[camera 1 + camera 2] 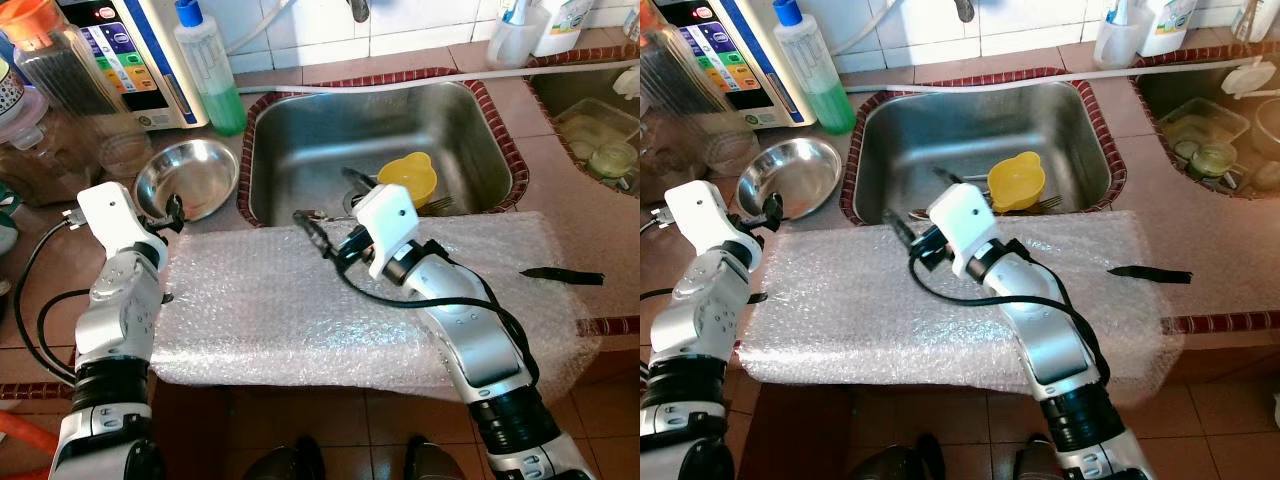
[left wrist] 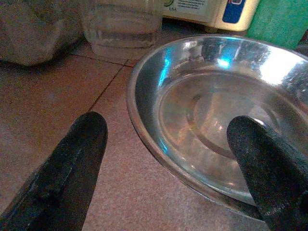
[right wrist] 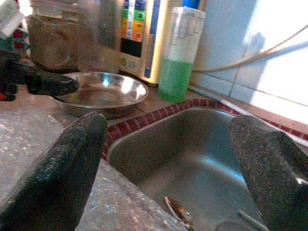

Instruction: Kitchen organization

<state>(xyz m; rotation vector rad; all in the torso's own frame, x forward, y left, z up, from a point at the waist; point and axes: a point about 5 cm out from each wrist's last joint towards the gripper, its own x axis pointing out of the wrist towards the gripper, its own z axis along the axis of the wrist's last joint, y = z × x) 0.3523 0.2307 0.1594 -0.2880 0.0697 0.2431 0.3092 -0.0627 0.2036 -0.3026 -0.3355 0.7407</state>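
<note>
The round shallow stainless-steel bowl (image 1: 186, 177) sits on the tiled bench (image 1: 40, 290) at the far left, just left of the steel sink (image 1: 300, 130), and the left pincer (image 2: 168, 159), fingers spread wide and holding nothing, straddles its near rim with one finger (image 2: 262, 168) over the bowl and the other outside it, so the left arm is plainly nearer. The right pincer (image 1: 312, 232), also open and empty, hovers at the far edge of the bubble-wrap sheet (image 1: 260, 310) by the sink's near lip, the bowl lying to its left. Count: one steel bowl, one yellow plastic cup (image 1: 408, 180) in the sink, one green-liquid bottle (image 1: 210, 70), one black utensil (image 1: 562, 275) on the right of the sheet.
</note>
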